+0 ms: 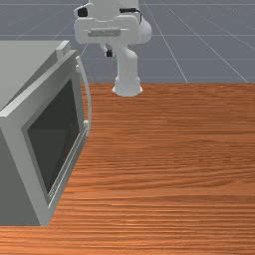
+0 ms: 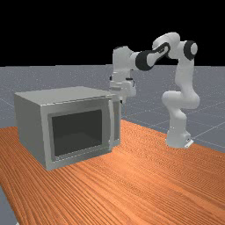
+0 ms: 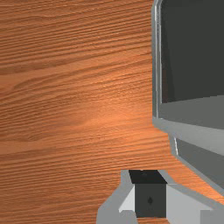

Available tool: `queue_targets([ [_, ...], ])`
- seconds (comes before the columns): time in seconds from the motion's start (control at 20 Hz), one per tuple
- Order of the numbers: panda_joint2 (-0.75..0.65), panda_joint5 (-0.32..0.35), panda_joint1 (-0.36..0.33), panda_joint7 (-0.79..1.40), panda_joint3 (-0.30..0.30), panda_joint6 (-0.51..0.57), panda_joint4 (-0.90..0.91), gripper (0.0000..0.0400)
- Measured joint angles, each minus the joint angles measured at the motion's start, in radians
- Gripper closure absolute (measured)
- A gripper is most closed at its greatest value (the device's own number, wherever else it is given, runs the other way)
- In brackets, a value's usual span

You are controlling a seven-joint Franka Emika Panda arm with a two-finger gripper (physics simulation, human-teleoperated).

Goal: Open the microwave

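"Where's the microwave (image 2: 33,121)?"

"On the wooden worktop (image 2: 132,193), at the far view's left. It's a grey box standing upright, and its door (image 2: 48,132) has a dark window (image 2: 78,132) in it."

"Is that door open?"

"It isn't swung wide. Whether it's fully closed or slightly ajar, I can't tell."

"And the handle (image 2: 111,125)?"

"Upright and slightly bowed, along the door's edge at the far view's right. There's a narrow strip of the microwave's front beside it."

"So where's the end effector (image 1: 108,53)?"

"Near the handle's upper end, and apart from it in the front view. It points down, with the Panda arm (image 2: 169,46) bent above the worktop."

"Wide or narrow?"

"I can't tell which from these views."

"What about the arm's base (image 2: 177,138)?"

"On the worktop, well apart from the microwave."
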Motion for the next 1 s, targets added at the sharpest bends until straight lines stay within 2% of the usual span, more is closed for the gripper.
queue_targets([
  [0.2, -0.033, 0.001, -0.066, -0.025, -0.081, -0.055, 0.209, 0.04],
  [0.4, -0.017, -0.025, -0.132, -0.059, -0.151, -0.017, 0.262, 0.04],
  [0.5, 0.118, -0.018, -0.16, -0.073, -0.177, 0.042, 0.291, 0.04],
  [0.6, 0.263, -0.003, -0.173, -0.084, -0.182, 0.08, 0.31, 0.04],
  [0.65, 0.279, 0.0, -0.173, -0.087, -0.181, 0.088, 0.32, 0.04],
  [1.0, 0.24, -0.006, -0.176, -0.081, -0.157, 0.122, 0.269, 0.04],
])
